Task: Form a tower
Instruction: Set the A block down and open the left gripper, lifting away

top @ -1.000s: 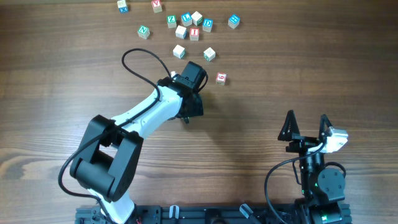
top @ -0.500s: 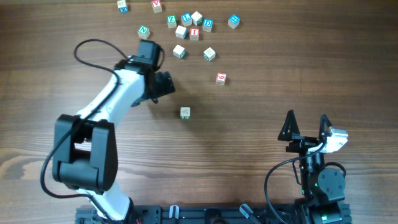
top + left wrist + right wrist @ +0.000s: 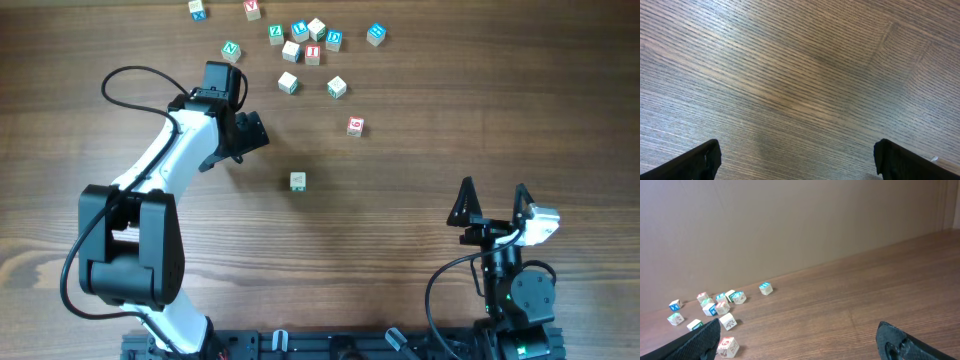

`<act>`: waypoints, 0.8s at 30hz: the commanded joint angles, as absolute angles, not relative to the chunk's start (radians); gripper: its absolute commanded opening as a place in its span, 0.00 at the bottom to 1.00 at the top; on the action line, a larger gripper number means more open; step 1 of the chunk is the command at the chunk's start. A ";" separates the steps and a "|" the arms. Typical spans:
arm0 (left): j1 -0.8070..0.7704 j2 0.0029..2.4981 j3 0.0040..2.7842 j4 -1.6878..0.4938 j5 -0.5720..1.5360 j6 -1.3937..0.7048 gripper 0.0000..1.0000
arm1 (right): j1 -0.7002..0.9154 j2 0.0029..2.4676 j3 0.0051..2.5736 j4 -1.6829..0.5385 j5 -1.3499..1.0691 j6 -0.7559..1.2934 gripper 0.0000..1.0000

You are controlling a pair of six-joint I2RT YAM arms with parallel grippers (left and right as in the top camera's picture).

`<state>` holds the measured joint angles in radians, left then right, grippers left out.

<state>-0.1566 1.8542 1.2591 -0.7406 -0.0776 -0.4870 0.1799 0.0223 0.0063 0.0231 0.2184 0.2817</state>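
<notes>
The tower (image 3: 297, 180) shows from above only as one pale cube top with a faint green face, standing alone mid-table; its height cannot be told. My left gripper (image 3: 254, 131) hangs to its upper left, well apart from it, open. In the left wrist view the left gripper (image 3: 800, 160) has only bare wood between its wide-spread fingers. My right gripper (image 3: 491, 205) rests near the front right, open and empty. The right wrist view shows the right gripper (image 3: 800, 342) with its fingers far apart over bare wood; the tower is hidden there.
Several loose letter cubes (image 3: 300, 40) lie scattered at the table's far side. A red-faced cube (image 3: 355, 126) lies nearest the tower, also low left as the red-faced cube (image 3: 726, 346). A green N cube (image 3: 231, 50) sits just beyond the left wrist.
The left gripper opened over the mid-table cube, left it standing there, and drew back up and to the left. The right arm stayed still.
</notes>
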 commanded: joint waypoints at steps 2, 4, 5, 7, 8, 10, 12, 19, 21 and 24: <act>-0.152 1.834 1.271 -0.741 -0.080 -0.478 1.00 | 0.176 0.018 0.005 0.028 0.229 0.265 1.00; -0.152 1.834 1.271 -0.741 -0.080 -0.478 1.00 | 0.176 0.018 0.005 0.028 0.229 0.265 1.00; -0.152 1.834 1.271 -0.741 -0.080 -0.478 1.00 | 0.176 0.018 0.005 0.027 0.229 0.265 1.00; -0.152 1.834 1.271 -0.741 -0.080 -0.478 1.00 | 0.176 0.018 0.005 0.027 0.229 0.265 1.00; -0.152 1.834 1.271 -0.741 -0.080 -0.478 1.00 | 0.176 0.018 0.005 0.027 0.229 0.265 1.00; -0.152 1.834 1.271 -0.741 -0.080 -0.478 1.00 | 0.176 0.018 0.005 0.028 0.229 0.265 1.00; -0.152 1.834 1.271 -0.741 -0.080 -0.478 1.00 | 0.176 0.018 0.005 0.028 0.229 0.265 1.00; -0.152 1.834 1.271 -0.741 -0.080 -0.478 1.00 | 0.176 0.018 0.005 0.027 0.234 0.254 1.00; -0.152 1.834 1.271 -0.741 -0.080 -0.478 1.00 | 0.176 0.018 0.005 0.029 0.249 0.192 1.00; -0.152 1.834 1.271 -0.741 -0.080 -0.478 1.00 | 0.176 0.018 0.005 0.028 0.247 0.185 1.00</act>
<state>-0.1566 1.8542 1.2591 -0.7403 -0.0776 -0.4870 0.1799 0.0223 0.0063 0.0235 0.2264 0.2287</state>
